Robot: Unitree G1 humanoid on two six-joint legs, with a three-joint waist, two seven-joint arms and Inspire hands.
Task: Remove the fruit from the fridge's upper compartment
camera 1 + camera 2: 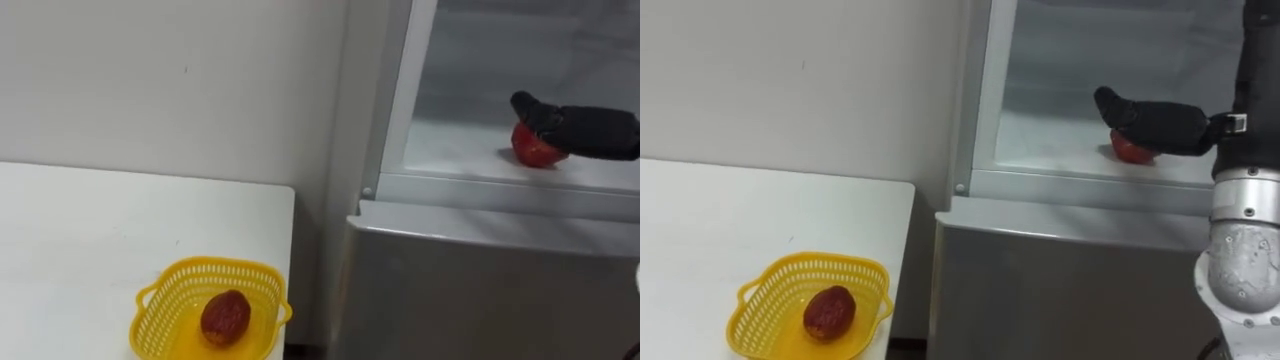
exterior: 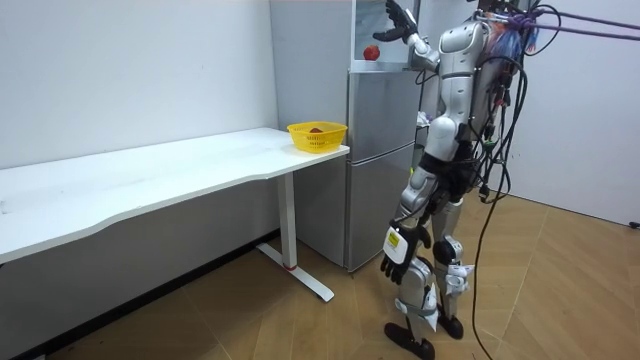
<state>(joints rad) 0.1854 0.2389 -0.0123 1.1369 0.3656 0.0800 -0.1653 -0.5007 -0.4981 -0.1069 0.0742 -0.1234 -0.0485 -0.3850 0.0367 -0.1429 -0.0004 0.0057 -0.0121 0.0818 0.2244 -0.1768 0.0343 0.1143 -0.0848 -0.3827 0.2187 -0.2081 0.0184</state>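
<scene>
Red fruit on upper fridge shelf, under fingertip end of my right hand. Fingers straight, nothing clamped. Left hand hangs low, far off; right nearer.

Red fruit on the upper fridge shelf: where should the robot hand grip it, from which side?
Grip its round sides, coming from above through the open front: the red fruit sits alone on the shelf. The right robot hand lies over its top.
</scene>
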